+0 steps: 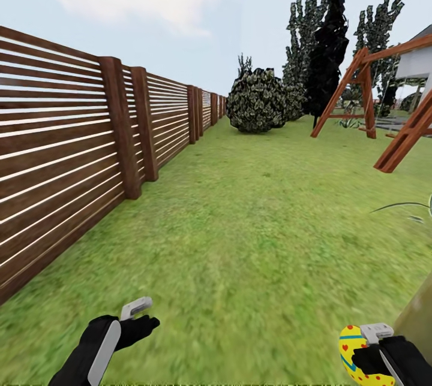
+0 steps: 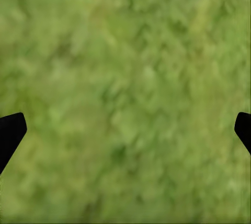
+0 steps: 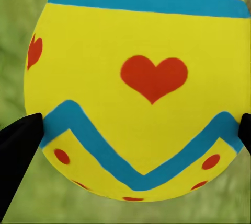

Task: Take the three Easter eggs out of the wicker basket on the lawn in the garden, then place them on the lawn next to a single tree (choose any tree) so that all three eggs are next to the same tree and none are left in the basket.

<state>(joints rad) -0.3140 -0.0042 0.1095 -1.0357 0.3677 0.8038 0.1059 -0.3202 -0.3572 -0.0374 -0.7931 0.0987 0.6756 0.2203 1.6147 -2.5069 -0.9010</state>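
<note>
The right gripper sat at the lower right of the head view, pinching one Easter egg between its fingers; the egg was held off the lawn. In the right wrist view the egg showed close up: yellow, a red heart at centre, a second heart at one side, a straight blue band and a blue zigzag band, red dots beyond the zigzag. Both black fingertips pressed against the egg's sides at the zigzag. The left gripper hung low at the lower left of the head view, holding nothing. In the left wrist view its fingertips stood wide apart at the frame edges with blurred grass between them. A brown slat fence ran along the left side of the garden into the distance. A round dark bush stood far ahead, tall dark trees behind it, and a wooden swing frame to the right. A pale trunk-like surface cut the lower right corner, just beside the right gripper; what it was could not be told.
</note>
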